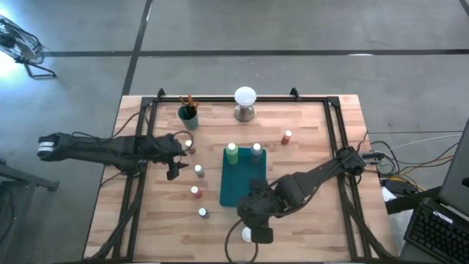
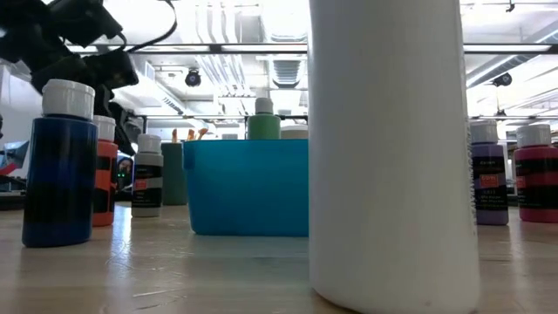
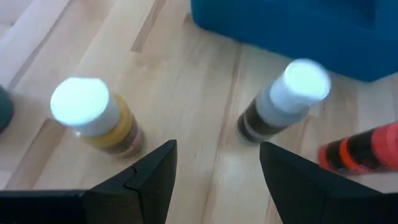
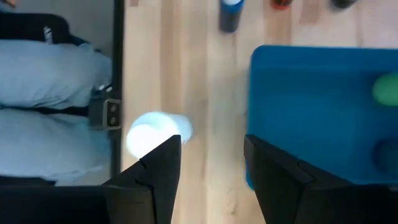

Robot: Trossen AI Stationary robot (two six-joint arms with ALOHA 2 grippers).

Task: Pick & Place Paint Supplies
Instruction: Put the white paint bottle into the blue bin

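Paint bottles with white caps stand upright on the wooden table. My left gripper (image 3: 217, 155) hangs open between a yellow-brown bottle (image 3: 93, 118) and a dark bottle (image 3: 283, 102), touching neither; an orange-red bottle (image 3: 360, 149) stands beyond. The teal tray (image 1: 242, 187) holds a green bottle (image 1: 231, 152) and a grey one (image 1: 256, 150). My right gripper (image 4: 211, 146) is open above the table near the tray's near end, with a white bottle (image 4: 152, 134) beside one finger. Brushes stand in a green cup (image 1: 188, 114).
A white ball on a metal base (image 1: 245, 103) stands at the far edge. A red bottle (image 1: 286, 136) stands right of the tray and a blue one (image 1: 203, 213) to its near left. Black frame rails (image 1: 337, 125) border the table. Cables lie at the right.
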